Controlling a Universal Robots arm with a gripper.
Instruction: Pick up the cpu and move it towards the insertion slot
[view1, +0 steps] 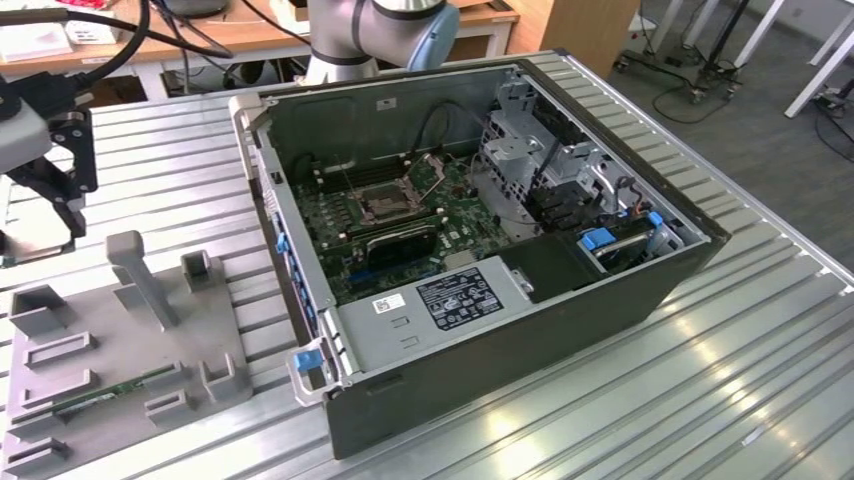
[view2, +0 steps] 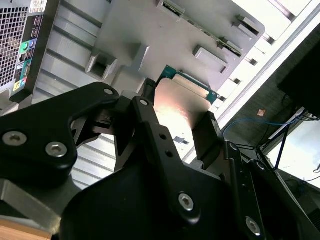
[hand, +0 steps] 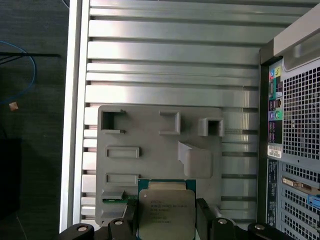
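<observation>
The cpu (hand: 166, 212), a silvery square with a thin green rim, sits between my two black fingers (hand: 202, 214) in the first wrist view. My gripper (hand: 166, 217) is shut on its two opposite edges, above the grey fixture plate (hand: 150, 135). The second wrist view shows the cpu (view2: 180, 107) from below, clamped in the gripper (view2: 177, 120). In the exterior view my gripper (view1: 60, 215) hangs at the far left, well away from the open computer case (view1: 534, 330). The insertion slot (view1: 383, 205), a silver-framed square socket, lies on the motherboard inside that case.
The fixture plate (view1: 120, 400) carries several raised grey holders and a narrow green memory stick (view1: 94, 398). All of it rests on a ribbed metal table (view1: 667, 400). The arm's base (view1: 360, 40) stands behind the case. The case's rear panel (hand: 295, 125) is well away from the gripper.
</observation>
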